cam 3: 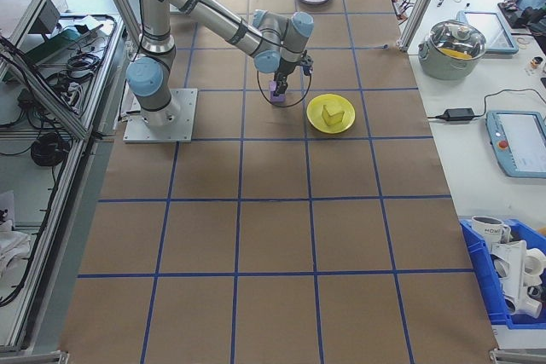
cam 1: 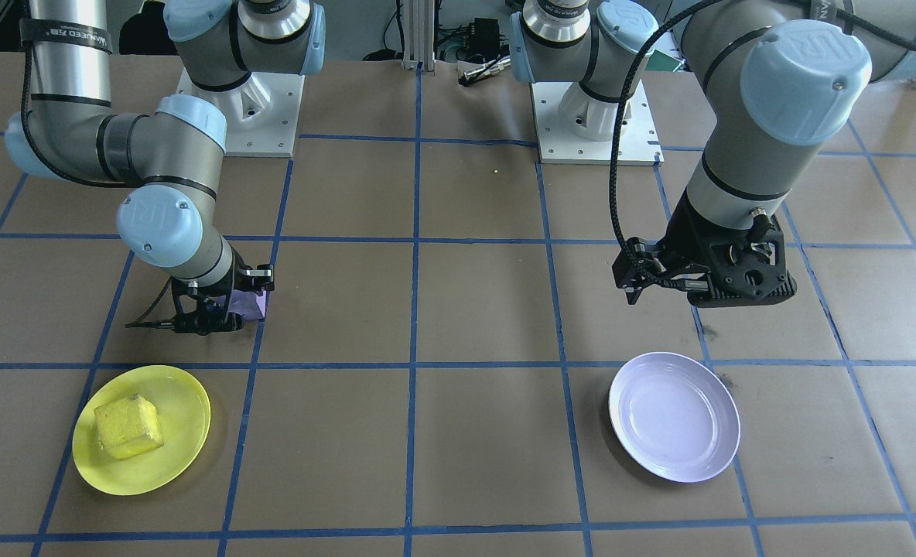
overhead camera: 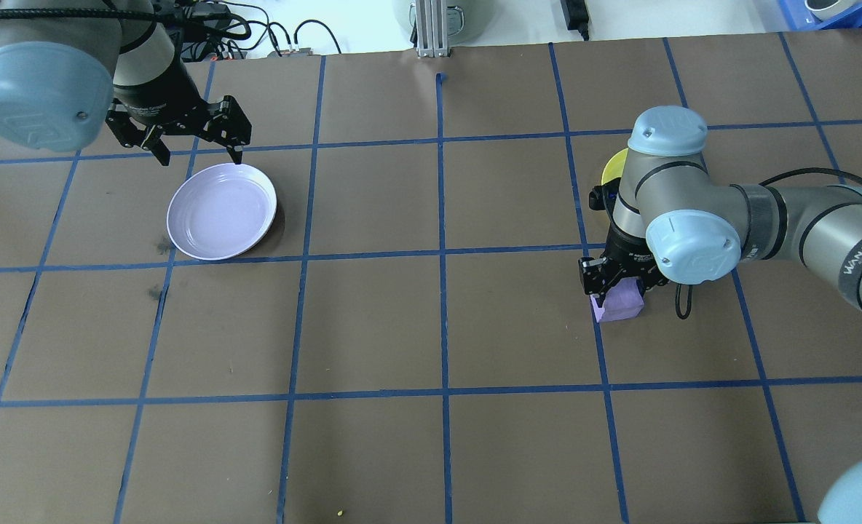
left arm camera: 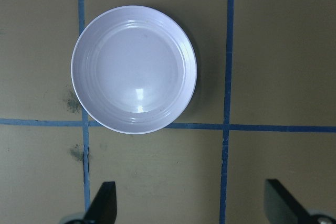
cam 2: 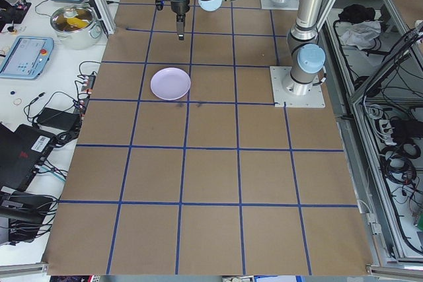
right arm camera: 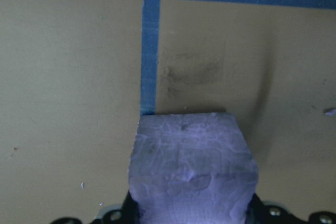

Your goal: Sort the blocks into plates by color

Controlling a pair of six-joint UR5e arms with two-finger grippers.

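Observation:
The purple block [right arm camera: 193, 171] sits between the fingers of my right gripper [overhead camera: 615, 290], which is shut on it at or just above the table. The same purple block [cam 1: 252, 305] lies behind the yellow plate [cam 1: 187, 402] from the front. A yellow block [cam 1: 128, 425] rests inside that plate. Across the table the lavender plate [cam 1: 675, 416] holds nothing. My left gripper [overhead camera: 202, 154] hangs open over its far edge. In the left wrist view its fingers [left arm camera: 102, 203] stand wide apart below the lavender plate [left arm camera: 134, 69].
Blue tape lines [overhead camera: 442, 251] divide the brown table into squares. The two arm bases [cam 1: 245, 116] stand on white mounts at the robot's side. A lidded pot [cam 3: 458, 40] and a tablet [cam 3: 522, 142] lie on a bench beyond the table.

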